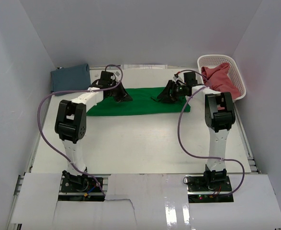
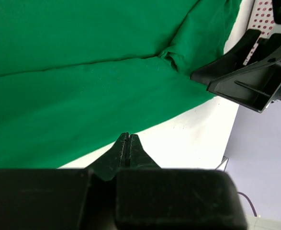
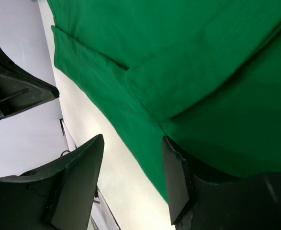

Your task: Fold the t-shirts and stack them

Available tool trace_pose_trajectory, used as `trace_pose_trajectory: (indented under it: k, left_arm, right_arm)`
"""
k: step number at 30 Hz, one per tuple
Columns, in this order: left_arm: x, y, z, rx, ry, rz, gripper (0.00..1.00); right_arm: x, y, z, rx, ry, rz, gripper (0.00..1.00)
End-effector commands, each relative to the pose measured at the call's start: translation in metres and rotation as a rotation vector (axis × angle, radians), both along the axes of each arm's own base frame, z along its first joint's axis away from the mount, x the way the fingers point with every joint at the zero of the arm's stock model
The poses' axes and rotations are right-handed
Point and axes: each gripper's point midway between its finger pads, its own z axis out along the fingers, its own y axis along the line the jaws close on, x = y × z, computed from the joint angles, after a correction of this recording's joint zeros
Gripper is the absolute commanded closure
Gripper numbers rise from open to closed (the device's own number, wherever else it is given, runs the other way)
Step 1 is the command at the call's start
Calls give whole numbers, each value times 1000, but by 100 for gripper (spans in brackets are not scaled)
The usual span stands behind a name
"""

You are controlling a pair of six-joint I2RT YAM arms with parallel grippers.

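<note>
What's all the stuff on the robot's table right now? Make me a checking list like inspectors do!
surface: white table, no spills seen.
job's things: green t-shirt folded into a long strip, mid-table; blue t-shirt folded, far left; red t-shirt bunched in the basket.
clutter: white basket, far right.
grippers: left gripper shut at the green t-shirt's edge, pinch unclear; right gripper open, astride that edge.
cables: purple cables loop beside each arm.
surroundings: plain white walls; printed white paper sheet at the table's back edge.
</note>
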Motion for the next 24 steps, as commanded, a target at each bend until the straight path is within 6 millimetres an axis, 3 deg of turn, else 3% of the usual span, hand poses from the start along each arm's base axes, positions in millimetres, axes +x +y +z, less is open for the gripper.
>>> trace_pose_trajectory:
  k: [1, 6, 9, 10, 12, 24]
  left_arm:
    - [10, -17, 13, -52, -32, -21, 100]
    - [9, -32, 4, -58, -22, -57, 93]
    - [7, -37, -5, -59, -8, -79, 50]
    - [7, -37, -7, -51, -6, -73, 29]
    - [9, -30, -12, -11, -21, -50, 19]
    - [-3, -23, -35, 35, 14, -71, 17]
  right_arm:
    - [18, 9, 8, 17, -55, 8, 42]
    - [25, 11, 0, 14, -50, -1, 42]
    - [28, 13, -3, 21, -45, -1, 42]
    - [29, 12, -4, 22, -47, -3, 42]
    - [30, 13, -4, 23, -51, -4, 42]
    - [37, 16, -8, 30, -48, -10, 42]
